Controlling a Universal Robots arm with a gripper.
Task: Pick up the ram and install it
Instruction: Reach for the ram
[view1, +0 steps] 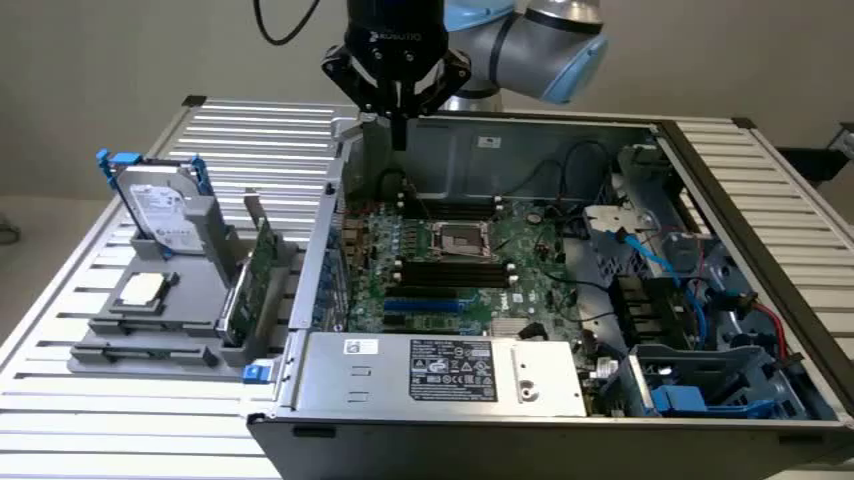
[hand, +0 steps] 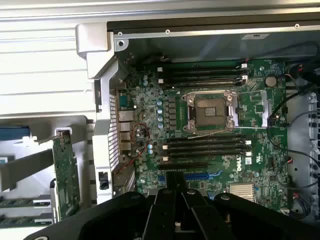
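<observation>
My gripper (view1: 398, 132) hangs shut and empty above the far left corner of the open computer case (view1: 747, 240). From the wrist, its fingers (hand: 176, 178) are pressed together over the motherboard (hand: 210, 125), near the blue slots. The long black memory slots (hand: 205, 145) lie on either side of the CPU socket (hand: 207, 110). Outside the case, thin green strips that look like the ram (hand: 20, 202) lie flat in the grey holder (view1: 147, 352). The gripper is well away from them.
A taller green expansion card (view1: 247, 285) stands upright in the grey holder beside the case wall. A hard drive (view1: 167, 215) stands behind it and a CPU chip (view1: 143, 290) lies flat. The power supply (view1: 441, 370) fills the case's front. Cables (view1: 654, 260) run on the exterior view's right.
</observation>
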